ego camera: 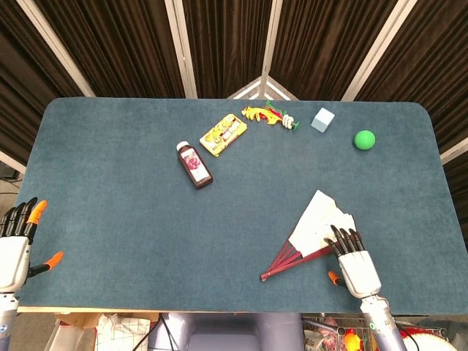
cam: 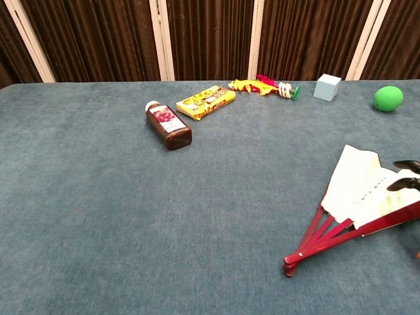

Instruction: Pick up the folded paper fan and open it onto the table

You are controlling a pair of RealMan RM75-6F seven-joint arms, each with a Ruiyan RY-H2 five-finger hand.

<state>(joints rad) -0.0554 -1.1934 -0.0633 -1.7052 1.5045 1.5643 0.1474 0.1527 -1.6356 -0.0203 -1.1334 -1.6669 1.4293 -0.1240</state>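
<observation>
The paper fan [ego camera: 316, 228] lies partly spread on the table's front right, white leaf with dark red ribs meeting at a pivot [ego camera: 264, 276]; the chest view shows the fan [cam: 359, 191] too. My right hand [ego camera: 356, 265] hovers over the fan's right edge, fingers slightly bent and close together, fingertips [ego camera: 344, 235] over the white leaf and red outer rib. Only its dark fingertips [cam: 405, 176] show at the chest view's right edge. My left hand [ego camera: 16, 247] stays at the table's front left corner, open, holding nothing.
At the back of the blue table [ego camera: 110, 190] lie a brown bottle [ego camera: 194, 165], a yellow box [ego camera: 223, 134], a yellow-red toy [ego camera: 270, 115], a pale blue cube [ego camera: 322, 119] and a green ball [ego camera: 364, 140].
</observation>
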